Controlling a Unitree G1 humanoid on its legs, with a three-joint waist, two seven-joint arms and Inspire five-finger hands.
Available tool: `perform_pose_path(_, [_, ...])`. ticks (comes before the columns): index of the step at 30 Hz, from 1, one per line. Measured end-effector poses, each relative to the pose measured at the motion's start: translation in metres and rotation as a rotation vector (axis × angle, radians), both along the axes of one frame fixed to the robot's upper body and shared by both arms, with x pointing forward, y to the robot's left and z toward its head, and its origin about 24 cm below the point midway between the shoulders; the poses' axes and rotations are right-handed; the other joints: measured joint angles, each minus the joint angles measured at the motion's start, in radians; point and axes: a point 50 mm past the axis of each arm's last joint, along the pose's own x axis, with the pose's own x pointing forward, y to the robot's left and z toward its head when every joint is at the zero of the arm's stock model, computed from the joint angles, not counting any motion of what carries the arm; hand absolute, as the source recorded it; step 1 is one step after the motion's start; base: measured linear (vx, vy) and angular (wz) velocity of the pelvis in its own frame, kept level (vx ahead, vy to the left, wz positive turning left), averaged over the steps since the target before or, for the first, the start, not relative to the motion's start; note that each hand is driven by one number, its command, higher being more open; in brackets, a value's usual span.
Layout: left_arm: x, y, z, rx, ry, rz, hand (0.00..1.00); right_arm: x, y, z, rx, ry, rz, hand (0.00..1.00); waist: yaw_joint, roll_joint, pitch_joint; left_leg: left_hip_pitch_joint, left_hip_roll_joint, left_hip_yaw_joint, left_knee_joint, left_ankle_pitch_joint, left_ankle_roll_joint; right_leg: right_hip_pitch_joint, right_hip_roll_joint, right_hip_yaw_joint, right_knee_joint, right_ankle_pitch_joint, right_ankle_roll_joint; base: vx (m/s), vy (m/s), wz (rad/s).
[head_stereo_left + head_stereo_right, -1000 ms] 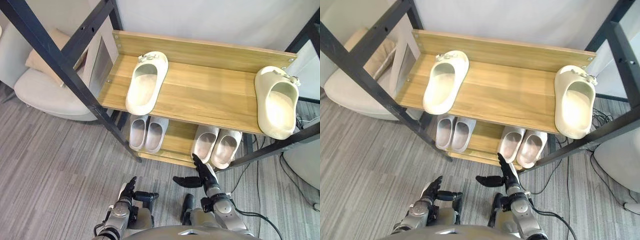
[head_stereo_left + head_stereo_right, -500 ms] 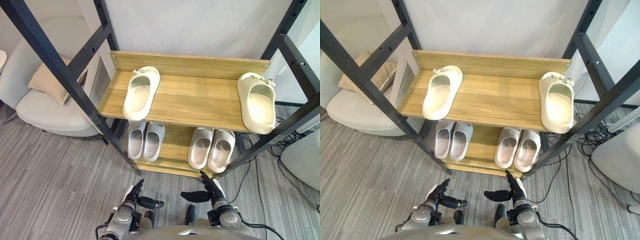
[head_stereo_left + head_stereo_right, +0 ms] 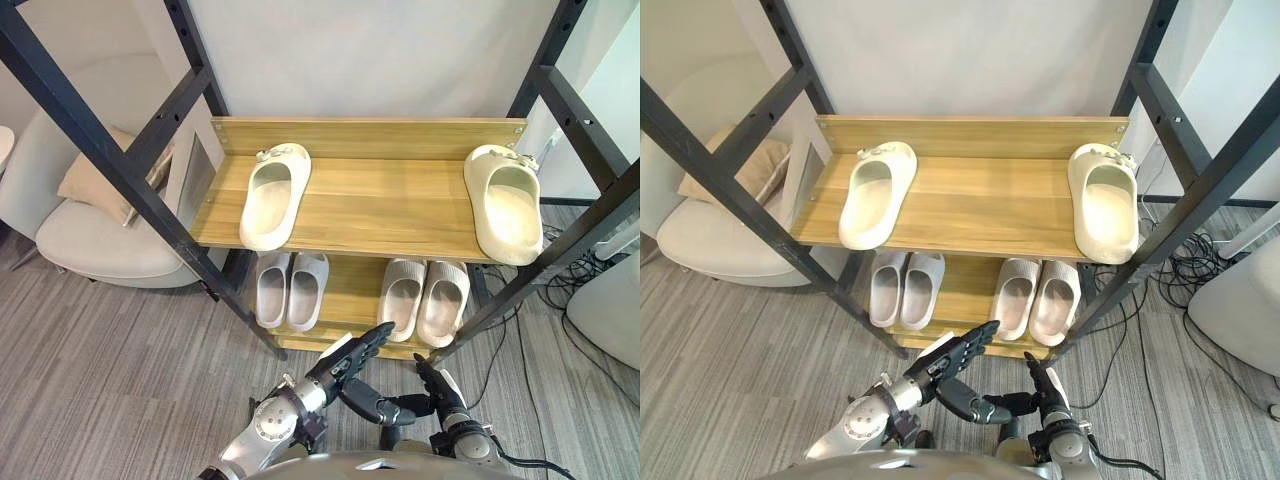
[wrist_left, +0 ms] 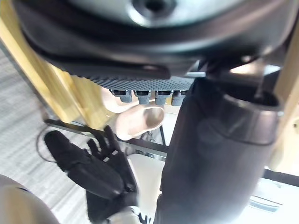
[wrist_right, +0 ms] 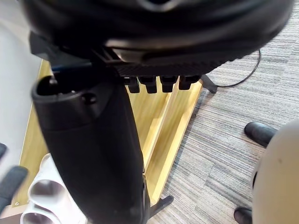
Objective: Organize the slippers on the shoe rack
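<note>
Rack (image 3: 380, 205) slippers (image 3: 272, 195) beyond left robot hand (image 3: 345, 362)

Silver-grey forearms (image 3: 262, 430); black left robot hand (image 3: 342, 367), black right robot hand (image 3: 443, 392)

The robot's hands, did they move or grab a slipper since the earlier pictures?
The left hand rose and reached forward toward the lower shelf of the wooden shoe rack, fingers straight, holding nothing. The right hand stayed low and open. The two cream slippers on top and both grey slipper pairs below have not moved.
</note>
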Motion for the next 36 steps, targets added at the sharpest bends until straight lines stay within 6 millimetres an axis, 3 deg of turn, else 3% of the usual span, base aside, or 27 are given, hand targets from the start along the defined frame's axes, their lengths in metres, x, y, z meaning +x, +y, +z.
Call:
perform_pose_path(4, [0.001,-0.011,0.024,-0.129,-0.031,-0.012,1.00,-0.001,0.000,0.000,-0.007,0.004,0.009,1.00,0.000,0.004,-0.018,0.004,0.000,0.004,0.000,-0.001,0.001,0.001,0.000,0.004,0.000,-0.001,0.000,0.00,0.002,-0.01])
perform_pose_path(12, [0.007,-0.026,0.098,-0.463,-0.175,0.015,1.00,-0.008,-0.001,-0.002,-0.008,0.020,0.005,1.00,0.008,0.003,-0.048,0.005,0.009,0.013,0.000,-0.008,0.001,-0.009,-0.003,0.014,0.032,-0.026,0.004,-0.01,-0.001,-0.03])
perform_pose_path(18, [0.028,-0.014,0.136,-0.545,-0.349,0.135,1.00,-0.011,0.000,-0.003,-0.008,0.028,0.003,1.00,0.015,0.008,-0.062,0.012,0.005,-0.001,0.001,-0.009,0.002,0.004,-0.005,0.001,0.036,-0.030,0.003,0.02,0.004,0.06])
perform_pose_path(23, [0.043,0.006,0.160,-0.512,-0.553,0.306,1.00,-0.016,0.002,-0.005,-0.005,0.040,0.003,1.00,0.036,0.000,-0.074,0.015,0.002,-0.008,0.003,-0.009,0.002,0.011,-0.005,-0.005,0.036,-0.032,0.002,-0.01,0.001,0.04])
perform_pose_path(28, [0.056,0.025,0.174,-0.403,-0.726,0.441,1.00,-0.016,0.006,-0.006,0.004,0.041,0.010,1.00,0.034,-0.007,-0.079,0.027,0.000,-0.010,0.002,-0.010,0.003,0.026,-0.007,-0.006,0.033,-0.033,0.002,0.00,0.001,0.01])
perform_pose_path(36, [0.089,0.068,0.202,-0.068,-1.104,0.633,1.00,-0.016,0.011,-0.006,0.015,0.041,0.038,1.00,0.029,-0.015,-0.081,0.024,-0.002,-0.010,-0.004,-0.010,0.004,0.025,-0.011,-0.007,0.021,-0.030,0.005,0.00,0.000,0.00])
